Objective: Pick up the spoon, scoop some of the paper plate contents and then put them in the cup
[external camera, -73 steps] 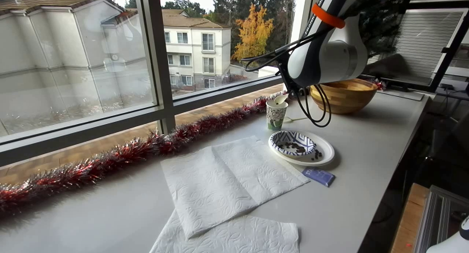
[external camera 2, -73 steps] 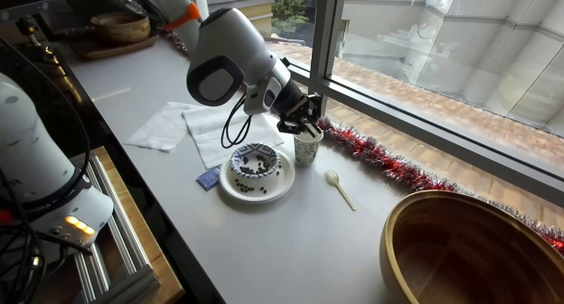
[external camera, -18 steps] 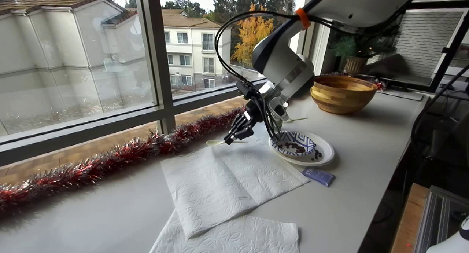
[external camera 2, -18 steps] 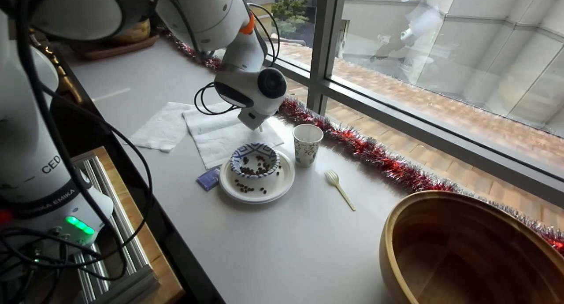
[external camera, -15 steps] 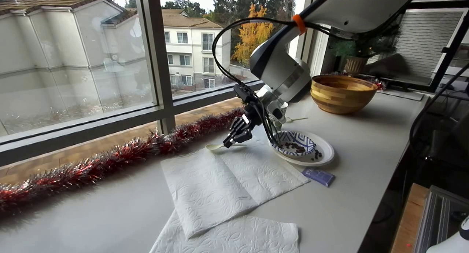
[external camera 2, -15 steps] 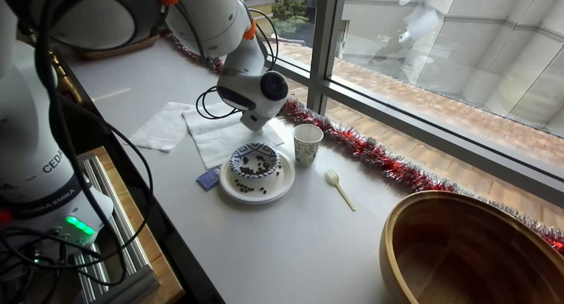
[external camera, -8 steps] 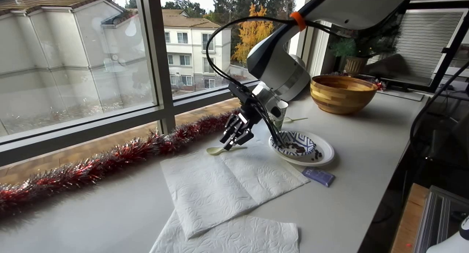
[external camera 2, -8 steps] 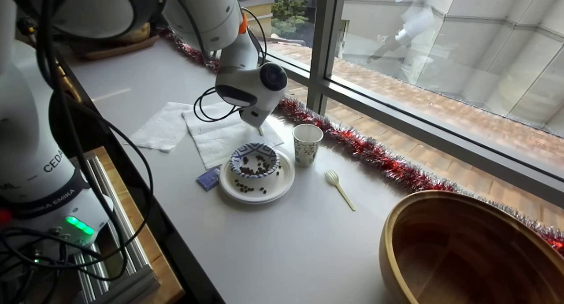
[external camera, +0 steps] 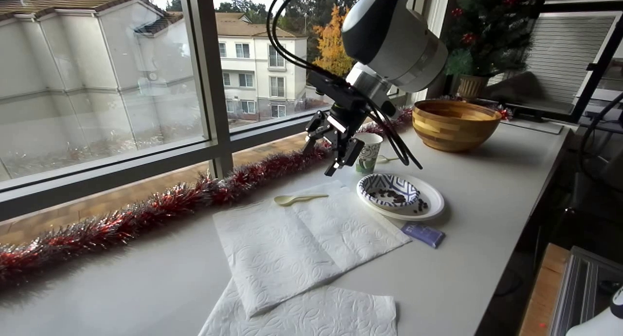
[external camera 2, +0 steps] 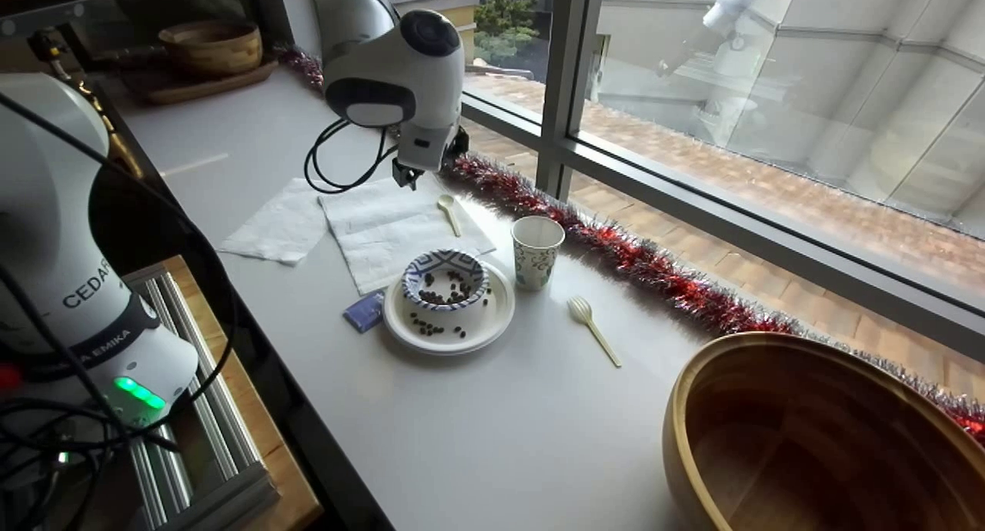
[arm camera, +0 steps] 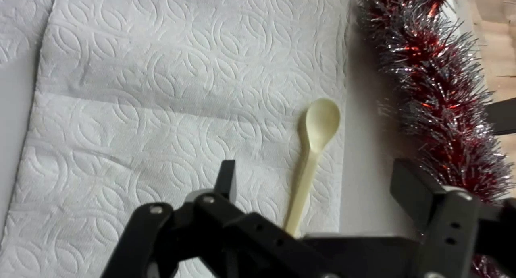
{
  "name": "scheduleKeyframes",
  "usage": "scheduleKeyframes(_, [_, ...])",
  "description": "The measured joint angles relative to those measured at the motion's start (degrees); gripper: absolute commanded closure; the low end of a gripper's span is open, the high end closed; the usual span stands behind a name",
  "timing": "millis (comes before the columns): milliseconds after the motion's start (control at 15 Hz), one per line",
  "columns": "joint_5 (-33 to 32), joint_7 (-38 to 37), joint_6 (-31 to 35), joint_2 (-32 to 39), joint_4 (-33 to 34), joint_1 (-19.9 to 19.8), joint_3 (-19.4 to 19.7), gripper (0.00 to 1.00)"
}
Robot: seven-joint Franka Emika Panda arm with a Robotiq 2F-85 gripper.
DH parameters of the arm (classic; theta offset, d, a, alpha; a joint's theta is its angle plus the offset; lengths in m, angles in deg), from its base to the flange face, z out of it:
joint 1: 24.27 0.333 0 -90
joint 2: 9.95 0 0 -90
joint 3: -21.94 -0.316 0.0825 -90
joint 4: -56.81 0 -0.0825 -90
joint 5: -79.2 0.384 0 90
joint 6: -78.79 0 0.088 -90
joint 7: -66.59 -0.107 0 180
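Spoon (arm camera: 322, 125), pale and slim, is lying on a paper towel (arm camera: 181, 129), near the edge that is running alongside the tinsel (arm camera: 435, 80). My claw (external camera: 319, 160) is hanging in the air above the table (external camera 2: 492, 431); its jaws are standing wide apart and it is holding nothing. Looking down in my wrist view, I am seeing the slim handle showing between my two spread fingers (arm camera: 227, 179), its end hiding behind the claw itself.

In both exterior views the cup (external camera 2: 536, 258) is standing upright, just beside the white plate (external camera 2: 490, 329). On that plate a blue-patterned bowl (external camera 2: 445, 258) is sitting, with dark bits (external camera 2: 435, 297) lying inside it and more of them lying loose on the plate itself. A fork (external camera 2: 596, 333) is resting on the table near the cup, and a blue packet (external camera 2: 364, 312) is lying by the plate's rim, though whether packet and plate are touching I am unable to tell. Well apart from the plate, a large wooden bowl (external camera: 452, 138) is standing on the same table.
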Motion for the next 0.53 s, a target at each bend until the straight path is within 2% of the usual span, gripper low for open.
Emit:
scheduleKeyframes(400, [-0.64,3.33,-5.12,14.38,-3.79,-21.89,-24.42,0.00])
scheduleKeyframes(533, [-0.61,3.29,-5.25,15.74,-3.81,-22.42,-25.33,0.00])
